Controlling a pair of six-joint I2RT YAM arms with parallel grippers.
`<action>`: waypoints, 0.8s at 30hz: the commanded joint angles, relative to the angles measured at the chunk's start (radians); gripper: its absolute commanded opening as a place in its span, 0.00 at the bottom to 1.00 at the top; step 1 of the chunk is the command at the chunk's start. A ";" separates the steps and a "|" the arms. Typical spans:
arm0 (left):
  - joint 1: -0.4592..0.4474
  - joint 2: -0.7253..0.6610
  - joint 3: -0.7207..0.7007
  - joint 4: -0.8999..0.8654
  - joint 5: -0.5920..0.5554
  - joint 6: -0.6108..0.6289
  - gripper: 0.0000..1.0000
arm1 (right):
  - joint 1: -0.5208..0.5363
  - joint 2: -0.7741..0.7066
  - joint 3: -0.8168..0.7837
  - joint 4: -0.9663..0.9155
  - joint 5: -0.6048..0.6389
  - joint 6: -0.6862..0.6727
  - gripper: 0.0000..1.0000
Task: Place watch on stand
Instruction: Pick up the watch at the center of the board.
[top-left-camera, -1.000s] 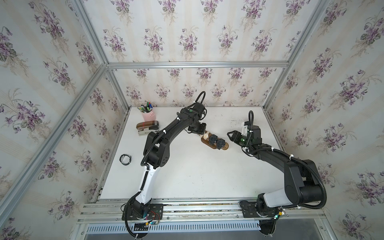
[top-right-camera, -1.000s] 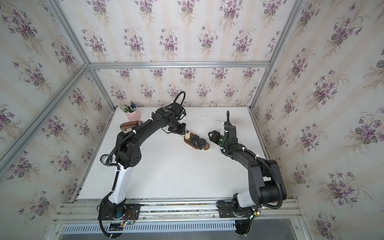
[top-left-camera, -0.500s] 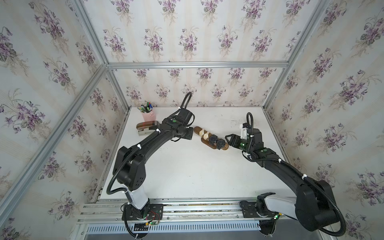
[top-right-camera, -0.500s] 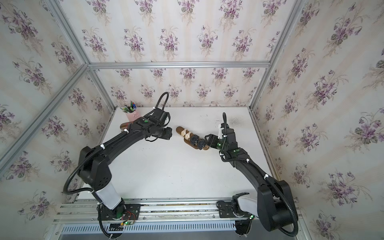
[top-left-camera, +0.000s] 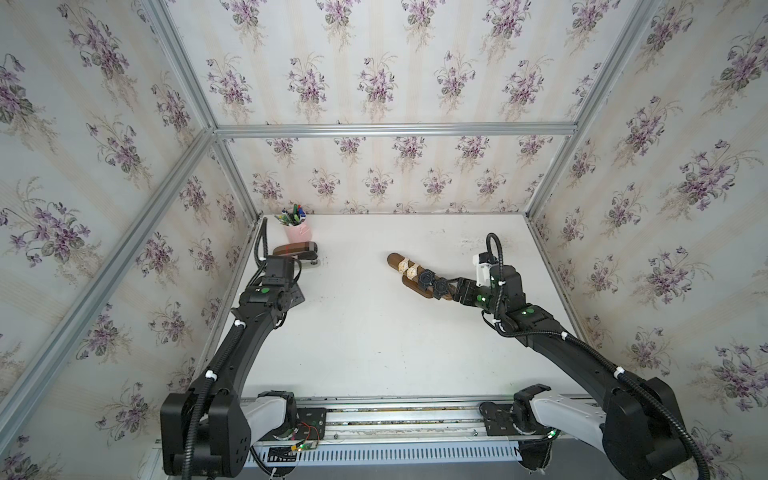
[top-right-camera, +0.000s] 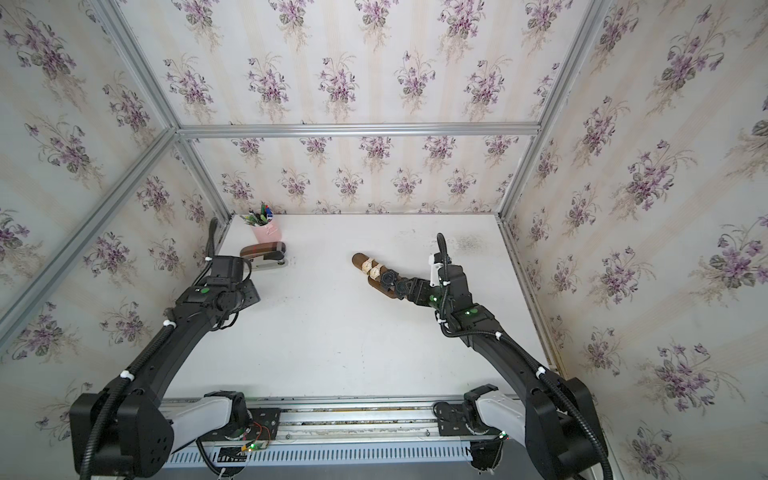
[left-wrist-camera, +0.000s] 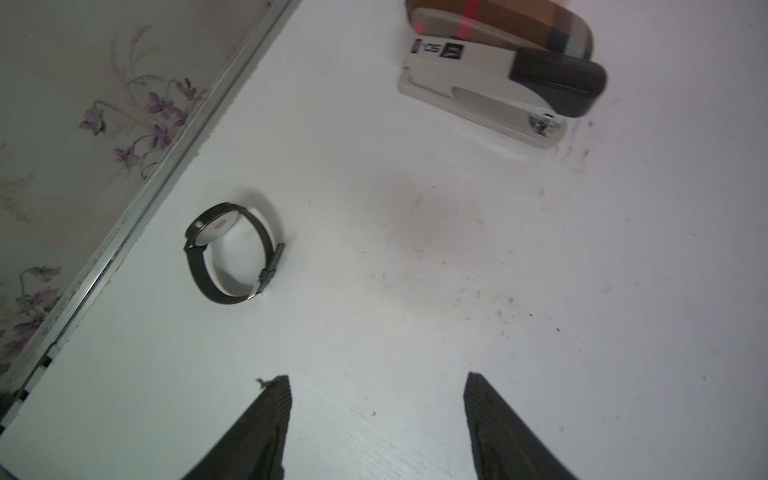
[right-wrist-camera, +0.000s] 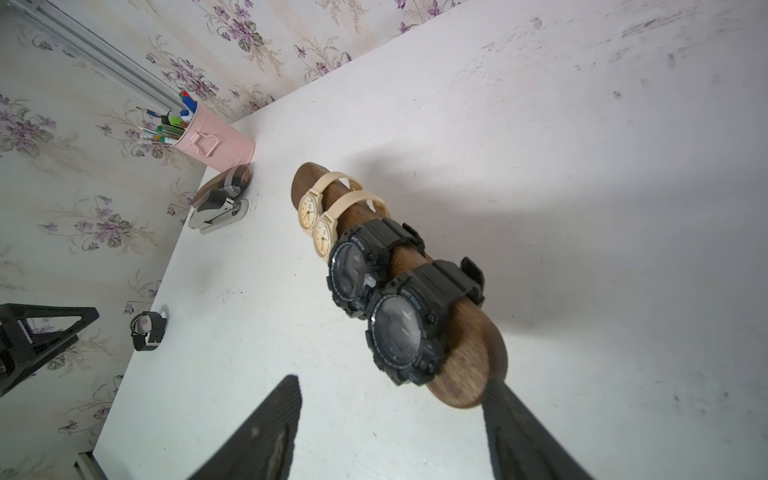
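The stand (top-left-camera: 417, 286) (top-right-camera: 358, 262) (right-wrist-camera: 478, 365) is a dark brown wooden bar lying slantwise on the white table, right of the middle. It carries two cream watches (right-wrist-camera: 318, 216) and two chunky black watches (right-wrist-camera: 399, 328). A slim black watch (left-wrist-camera: 232, 253) (right-wrist-camera: 146, 330) lies loose by the left wall; my left arm hides it in both top views. My left gripper (left-wrist-camera: 376, 378) (top-left-camera: 297, 291) hangs open over bare table, short of that watch. My right gripper (right-wrist-camera: 392, 382) (top-left-camera: 451, 286) is open at the stand's near end, with one finger beside the wood.
A pink pen cup (top-left-camera: 298, 230) (right-wrist-camera: 216, 143) stands in the back left corner. A brown case and a pale grey stapler (top-left-camera: 297, 251) (left-wrist-camera: 498, 75) with a black end lie just in front of it. Papered walls with aluminium rails (left-wrist-camera: 137, 183) close in the table on three sides.
My left arm has swung away from the stand's far end to the left side of the table, and its gripper has opened wider. My right gripper has stayed by the stand's near end.
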 joint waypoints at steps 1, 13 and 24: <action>0.109 -0.004 -0.037 0.065 0.019 -0.071 0.68 | 0.012 0.002 0.013 0.014 -0.010 -0.013 0.70; 0.406 0.171 -0.076 0.200 0.259 -0.093 0.56 | 0.131 0.079 0.083 -0.014 0.049 0.000 0.70; 0.507 0.234 -0.084 0.215 0.269 -0.111 0.57 | 0.167 0.073 0.108 -0.043 0.097 0.016 0.70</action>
